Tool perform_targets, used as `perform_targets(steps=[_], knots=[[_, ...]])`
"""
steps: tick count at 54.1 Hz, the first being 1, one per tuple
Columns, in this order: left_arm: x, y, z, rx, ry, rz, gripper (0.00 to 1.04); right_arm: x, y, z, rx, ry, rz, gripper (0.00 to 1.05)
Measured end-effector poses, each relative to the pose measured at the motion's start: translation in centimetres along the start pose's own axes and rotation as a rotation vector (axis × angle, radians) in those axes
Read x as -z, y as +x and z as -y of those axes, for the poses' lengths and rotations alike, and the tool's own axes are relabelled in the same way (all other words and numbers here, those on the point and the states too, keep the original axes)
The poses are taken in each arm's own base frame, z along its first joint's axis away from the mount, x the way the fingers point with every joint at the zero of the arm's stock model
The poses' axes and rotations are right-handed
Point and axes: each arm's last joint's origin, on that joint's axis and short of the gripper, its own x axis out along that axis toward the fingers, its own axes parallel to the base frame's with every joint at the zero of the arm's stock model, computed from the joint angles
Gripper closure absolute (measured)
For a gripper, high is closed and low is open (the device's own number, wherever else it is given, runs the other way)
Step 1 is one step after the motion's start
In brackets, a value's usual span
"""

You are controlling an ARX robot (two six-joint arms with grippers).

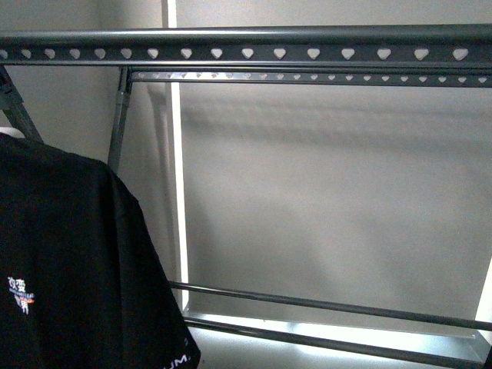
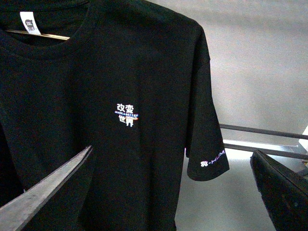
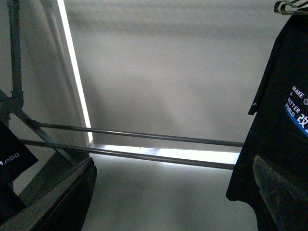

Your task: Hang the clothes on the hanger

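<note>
Overhead in the front view, the dark grey metal clothes rack (image 1: 246,34) runs its long top rail, pierced by a row of heart-shaped holes, across the whole width, with a second such rail just behind it. The black short-sleeved T-shirt (image 1: 69,254) hangs at the left end, below that rail and in front of the rack's side leg. Small white Chinese characters (image 1: 19,296) show on its cloth.

The left wrist view faces the shirt's chest. A white neck label (image 2: 28,21) sits in the collar, and a thin pale bar (image 2: 41,34) crosses the neck opening. Where that bar hooks on cannot be seen.

The left gripper (image 2: 172,151) is spread wide and empty, its fingers (image 2: 43,192) apart from the cloth. The right gripper (image 3: 173,161) is likewise spread and holds nothing, facing the rack's two low rails (image 3: 144,135). Beside it, a second black T-shirt (image 3: 274,134) printed "MAKE A BETTER WORLD" hangs from a wire hook (image 3: 288,6).
</note>
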Motion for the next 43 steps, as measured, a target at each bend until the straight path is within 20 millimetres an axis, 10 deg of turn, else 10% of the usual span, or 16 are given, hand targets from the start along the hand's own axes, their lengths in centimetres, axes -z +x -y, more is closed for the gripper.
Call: perform_targets(steps=[24,32,43], knots=[[-0.2,0.9,-0.1,0.21,-0.068,-0.044,0.07,0.0,0.0,0.0,-0.003,0.0,0.0,0.07],[-3.7,4.8,-0.5,0.052,-0.206,-0.036,0.07,0.0,0.0,0.0,0.0,0.0,0.0,0.07],[-7.5,15.3,-1.4,-0.213,-0.532,-0.129,0.07,0.0,0.0,0.0,0.0,0.0,0.0,0.07]])
